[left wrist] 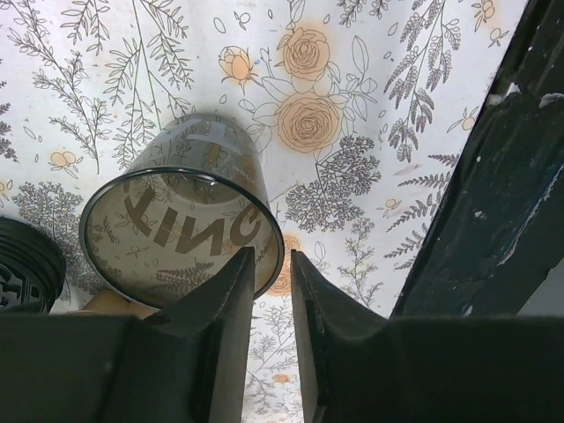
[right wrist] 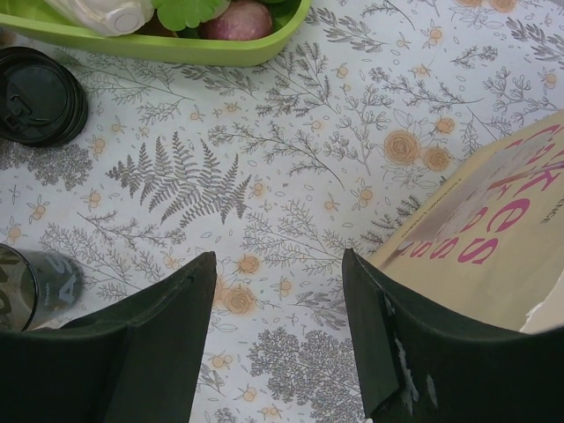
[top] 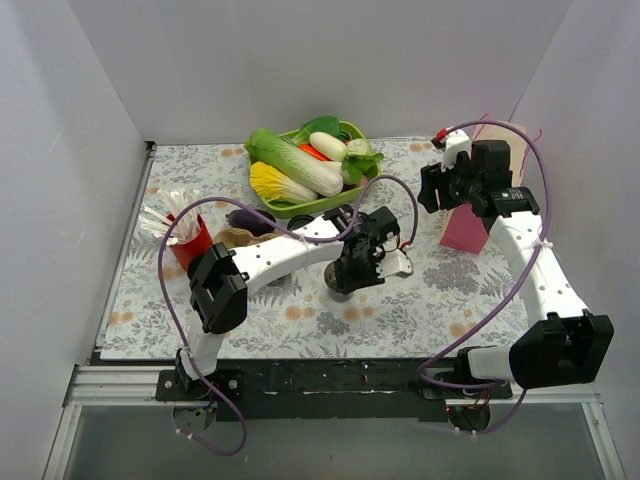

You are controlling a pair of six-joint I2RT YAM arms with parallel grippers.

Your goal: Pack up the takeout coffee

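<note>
**Floral table [top: 450, 300], takeout coffee cup [left wrist: 181, 229] at my left jaws [left wrist: 273, 256]**

At 9 o'clock stands a red cup of straws [top: 192, 243]. Near the middle, the takeout coffee cup stands upright and open-topped on the table. My left jaws straddle its rim with a slim gap; whether they grip it, I cannot tell. A black lid [left wrist: 22, 264] lies near it. At 2 o'clock my right jaws [right wrist: 278, 260] hang spread wide, holding nothing, beside a pink-lettered paper bag.
</note>
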